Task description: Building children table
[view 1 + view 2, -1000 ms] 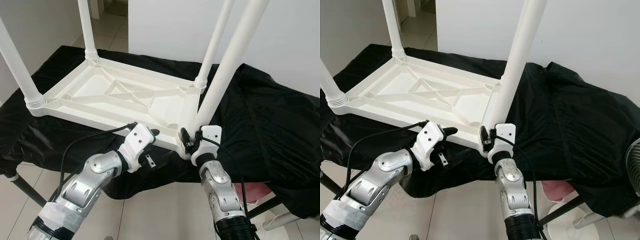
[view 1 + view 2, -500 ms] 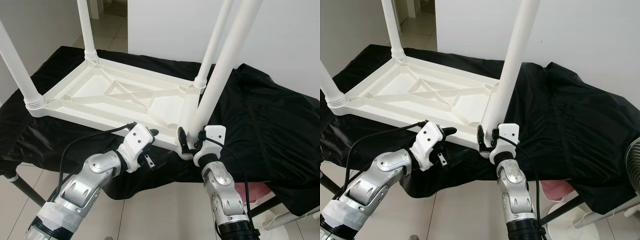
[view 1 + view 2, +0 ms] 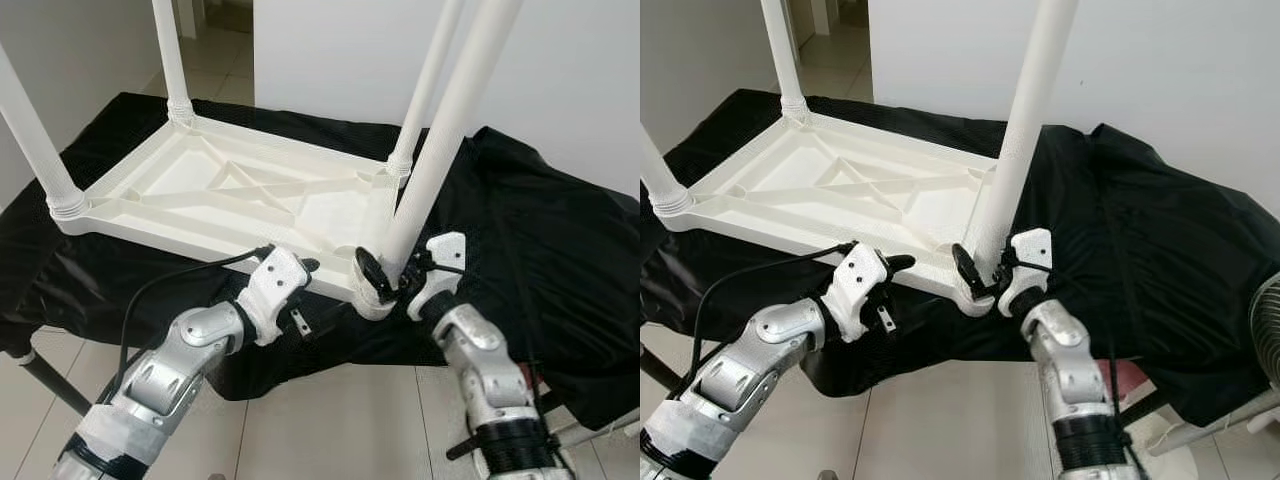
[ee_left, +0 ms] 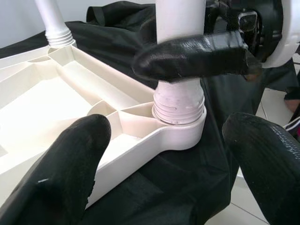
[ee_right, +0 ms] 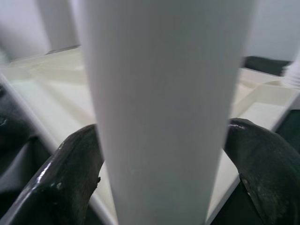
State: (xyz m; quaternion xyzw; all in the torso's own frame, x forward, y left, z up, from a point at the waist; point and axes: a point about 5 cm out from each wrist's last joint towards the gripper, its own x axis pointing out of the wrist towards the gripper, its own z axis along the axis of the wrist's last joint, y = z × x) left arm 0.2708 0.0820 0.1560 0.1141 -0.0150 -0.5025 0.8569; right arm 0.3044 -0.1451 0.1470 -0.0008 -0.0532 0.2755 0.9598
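Note:
The white plastic children's table lies upside down on a black cloth, its legs pointing up. The near right leg stands in the corner socket. My right gripper is shut on this leg just above the socket; its fingers wrap both sides of the white tube. My left gripper hovers open at the table's front rim, a little left of that corner, holding nothing. Its wide-apart fingers frame the socket.
The black cloth covers a support table with a dark leg at the lower left. A pink item lies under the cloth's right side, and a fan stands at the right edge. Tiled floor lies below.
My right wrist has swung round the leg's base toward the right, and the forearm moved right with it. The leg stands slightly more upright. The left arm has barely moved.

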